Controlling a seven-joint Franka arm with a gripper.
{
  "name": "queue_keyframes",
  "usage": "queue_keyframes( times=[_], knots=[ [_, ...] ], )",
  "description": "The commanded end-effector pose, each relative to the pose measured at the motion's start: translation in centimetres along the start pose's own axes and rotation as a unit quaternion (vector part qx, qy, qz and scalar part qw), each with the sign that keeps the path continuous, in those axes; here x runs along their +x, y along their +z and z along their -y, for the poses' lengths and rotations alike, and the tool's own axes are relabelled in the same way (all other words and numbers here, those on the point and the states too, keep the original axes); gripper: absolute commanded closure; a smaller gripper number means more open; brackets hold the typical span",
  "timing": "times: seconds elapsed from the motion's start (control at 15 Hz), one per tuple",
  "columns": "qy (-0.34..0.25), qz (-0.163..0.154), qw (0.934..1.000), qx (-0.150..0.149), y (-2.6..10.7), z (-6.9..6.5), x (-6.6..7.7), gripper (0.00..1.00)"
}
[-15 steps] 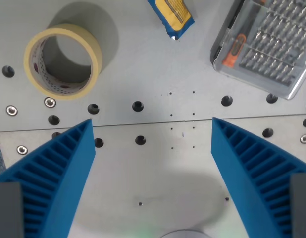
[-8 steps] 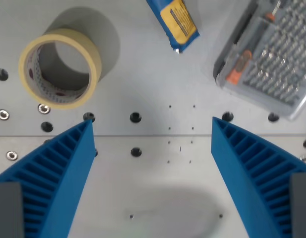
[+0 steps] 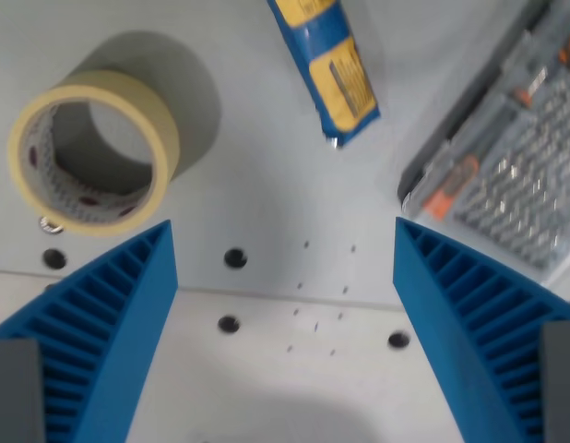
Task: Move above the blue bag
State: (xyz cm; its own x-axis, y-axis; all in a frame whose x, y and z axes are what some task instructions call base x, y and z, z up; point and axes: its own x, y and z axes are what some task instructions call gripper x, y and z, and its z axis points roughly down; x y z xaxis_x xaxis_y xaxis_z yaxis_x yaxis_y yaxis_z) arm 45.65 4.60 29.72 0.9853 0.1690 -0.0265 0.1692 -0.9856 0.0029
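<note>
Hovering short of it, I had the gripper spread wide and empty over bare table. Blue bag sat at the top of the wrist view, between the tape roll and bit case, so centering was left.

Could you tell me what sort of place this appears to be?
Probably a lab or workshop bench: a metal table drilled with mounting holes, a roll of masking tape and a screwdriver bit set case.
</note>
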Motion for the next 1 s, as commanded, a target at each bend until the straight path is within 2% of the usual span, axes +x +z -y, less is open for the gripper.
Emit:
queue_keyframes(
  times=[0.07, 0.53, 1.0],
  knots=[
    [-0.108, -0.02, 0.9938, -0.015, 1.2, -0.4, 0.7, 0.0],
    [-0.168, -0.002, 0.9856, -0.017, 4.6, -0.8, 3.2, 0.0],
    [-0.2, 0.006, 0.9796, -0.015, 8.1, -1.3, 5.4, 0.0]
  ],
)
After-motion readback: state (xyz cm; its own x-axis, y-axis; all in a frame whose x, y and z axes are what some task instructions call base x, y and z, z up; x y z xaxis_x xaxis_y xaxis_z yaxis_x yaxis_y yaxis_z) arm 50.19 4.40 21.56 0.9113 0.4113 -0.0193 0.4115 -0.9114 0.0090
